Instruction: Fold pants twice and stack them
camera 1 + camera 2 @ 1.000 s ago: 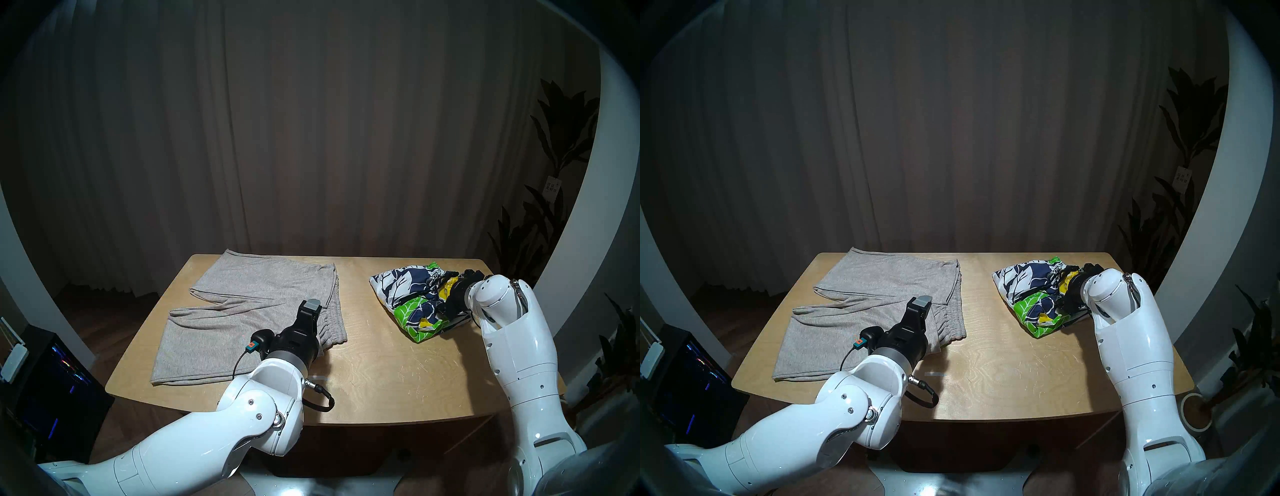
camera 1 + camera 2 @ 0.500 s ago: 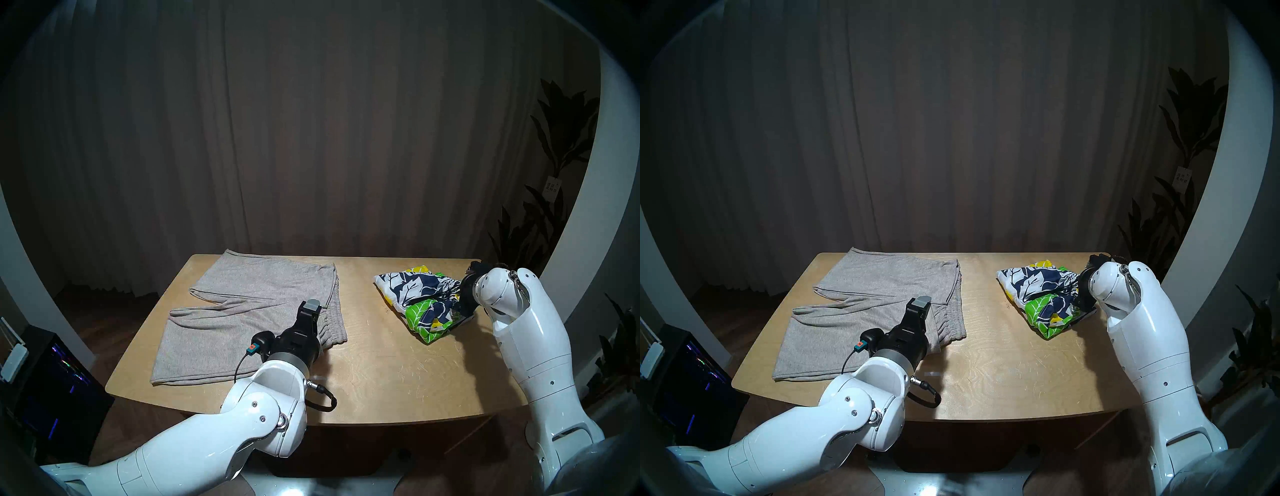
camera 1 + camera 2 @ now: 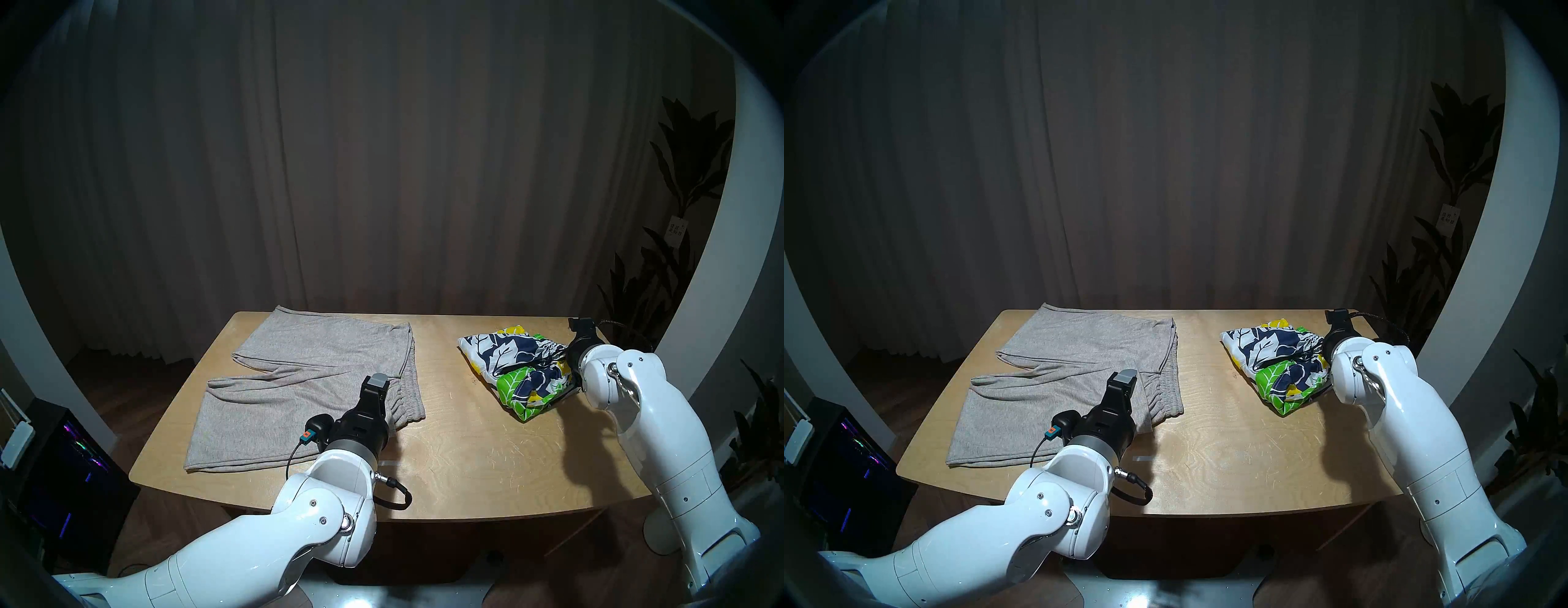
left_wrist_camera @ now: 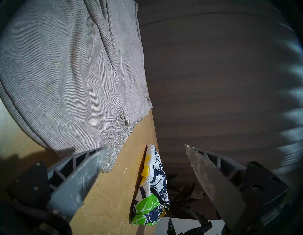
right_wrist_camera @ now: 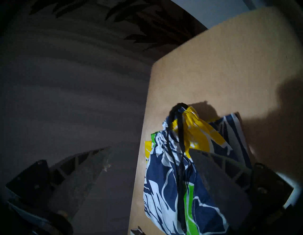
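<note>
The grey-beige pants (image 3: 305, 373) lie flat on the left half of the table (image 3: 466, 458), legs pointing left and the gathered waistband toward the middle. My left gripper (image 3: 375, 388) hovers over the near end of that waistband. It is open in the left wrist view, one finger (image 4: 91, 165) next to the waistband and nothing between the fingers. The crumpled floral shorts (image 3: 513, 365) sit at the back right. My right gripper (image 5: 149, 148) is open at their right end. Its fingers hover above the fabric (image 5: 167, 180) and the black drawstring (image 5: 180, 147).
A small strip of tape (image 3: 388, 463) lies on the table to the right of the left wrist. A dark computer case (image 3: 72, 467) stands on the floor at the left. Plants (image 3: 679, 170) rise at the right and a curtain hangs behind the table.
The right arm swung outward to the right and its wrist turned. The shorts first slid a little right and changed shape, then lay still. The left gripper drew back slightly.
</note>
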`<state>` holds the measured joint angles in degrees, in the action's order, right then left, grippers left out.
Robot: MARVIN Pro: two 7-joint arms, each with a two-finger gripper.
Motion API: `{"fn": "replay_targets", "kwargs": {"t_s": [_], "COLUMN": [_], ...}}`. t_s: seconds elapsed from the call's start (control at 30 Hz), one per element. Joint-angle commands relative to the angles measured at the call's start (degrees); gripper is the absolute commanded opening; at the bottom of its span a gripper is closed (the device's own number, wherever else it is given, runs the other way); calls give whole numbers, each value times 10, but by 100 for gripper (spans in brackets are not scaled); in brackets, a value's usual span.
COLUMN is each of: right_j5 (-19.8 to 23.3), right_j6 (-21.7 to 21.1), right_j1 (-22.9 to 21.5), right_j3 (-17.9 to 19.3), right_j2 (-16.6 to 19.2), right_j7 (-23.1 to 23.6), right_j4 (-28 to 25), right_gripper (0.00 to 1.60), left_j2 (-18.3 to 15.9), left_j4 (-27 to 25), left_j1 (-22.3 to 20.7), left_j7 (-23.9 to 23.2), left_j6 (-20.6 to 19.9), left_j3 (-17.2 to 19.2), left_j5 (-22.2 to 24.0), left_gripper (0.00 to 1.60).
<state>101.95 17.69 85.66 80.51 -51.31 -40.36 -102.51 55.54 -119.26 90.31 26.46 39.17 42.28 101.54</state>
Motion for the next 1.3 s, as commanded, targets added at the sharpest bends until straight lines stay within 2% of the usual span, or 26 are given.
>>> {"fn": "replay_targets", "kwargs": {"t_s": [0.0,0.1,0.17,0.2,0.23,0.4,0.43,0.47,0.53,0.57,0.67,0.73,0.8,0.83,0.93,1.07,1.17,1.2,1.27], "right_j5": [-105,-150,-161,-176,-189,-261,-275,-294,-314,-329,-327,-300,-290,-261,-217,-164,-129,-117,-110], "right_j6": [-18,-18,-17,-16,-15,4,12,20,31,48,54,42,38,20,-12,-52,-89,-101,-107], "right_j1": [-3,-3,-6,-4,-7,-15,-16,-23,-26,-35,-42,-53,-54,-54,-52,-49,-48,-47,-47], "right_j3": [-41,-59,-63,-69,-74,-105,-112,-123,-138,-155,-166,-177,-178,-174,-164,-152,-146,-144,-143], "right_j2": [52,64,67,70,73,77,74,71,60,36,16,-5,-9,-13,-10,-2,6,10,11], "right_j7": [67,99,97,120,114,163,185,177,201,217,240,254,256,255,250,236,211,189,180], "right_j4": [-33,-34,-35,-31,-31,6,19,27,50,79,108,134,137,134,120,101,84,77,73], "right_gripper": [160,160,160,160,160,160,160,160,160,160,160,160,160,160,160,160,160,160,160], "left_j2": [-13,-22,-26,-32,-36,-51,-52,-54,-55,-57,-56,-54,-53,-54,-54,-55,-55,-54,-54], "left_j4": [-17,-38,-43,-49,-53,-62,-63,-65,-64,-64,-62,-59,-59,-59,-59,-61,-60,-60,-59], "left_j1": [9,19,20,24,28,51,56,62,71,82,91,99,101,103,107,113,116,119,120], "left_j7": [-29,-47,-49,-54,-57,-78,-82,-89,-97,-110,-121,-134,-136,-138,-142,-148,-152,-158,-161], "left_j6": [11,19,20,24,27,47,52,57,64,74,81,85,86,86,89,94,97,97,97], "left_j3": [5,7,7,8,9,15,16,17,17,18,20,18,18,17,17,20,22,25,25], "left_j5": [-17,-25,-28,-32,-34,-40,-40,-41,-40,-38,-33,-28,-25,-25,-24,-19,-13,-7,-5], "left_gripper": [160,160,160,160,160,160,160,160,160,160,160,160,160,160,160,160,160,160,160]}}
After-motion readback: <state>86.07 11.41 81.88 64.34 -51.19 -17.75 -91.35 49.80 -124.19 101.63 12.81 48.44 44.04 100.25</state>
